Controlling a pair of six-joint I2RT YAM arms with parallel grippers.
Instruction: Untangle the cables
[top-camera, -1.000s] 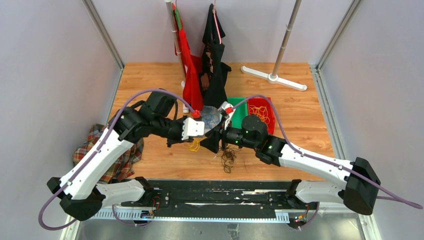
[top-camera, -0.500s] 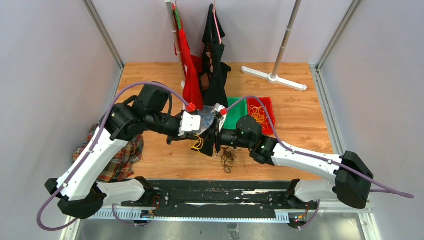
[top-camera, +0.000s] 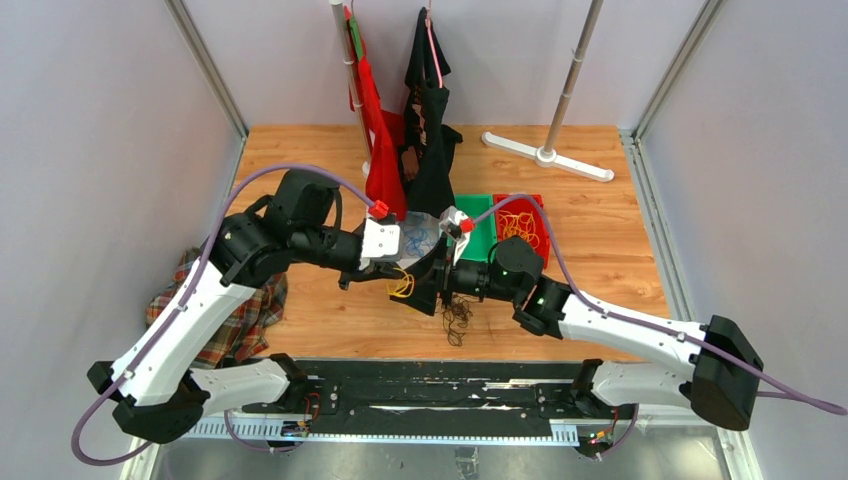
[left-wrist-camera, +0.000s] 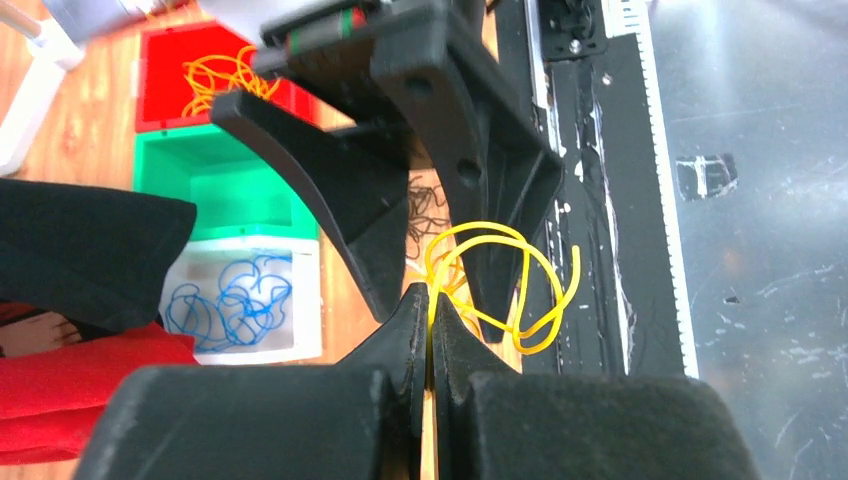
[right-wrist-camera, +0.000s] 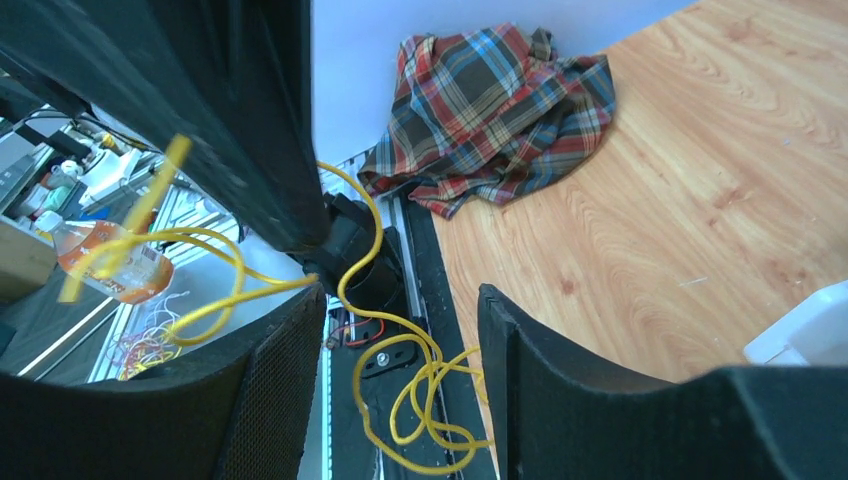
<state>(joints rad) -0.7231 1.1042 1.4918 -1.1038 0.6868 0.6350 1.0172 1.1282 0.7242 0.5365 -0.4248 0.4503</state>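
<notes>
The dark cable (top-camera: 458, 316) lies loose on the near surface (top-camera: 620, 275). Just beyond, my left tool (left-wrist-camera: 430, 300) is clamped on the yellow cable (top-camera: 402, 286), and my right tool (right-wrist-camera: 395, 325) is spread apart around its loops. Closing on several strands at once and pulling could tighten the tangle or yank it from the left pinch.

A: The light is bright and even, coming from above. On the wooden table (top-camera: 300, 150) the shadows under the arms are soft.

B: I agree. The left gripper (left-wrist-camera: 430, 300) is out of focus near the lens. In the right wrist view, the yellow cable (right-wrist-camera: 150, 190) is partly smeared.
</notes>
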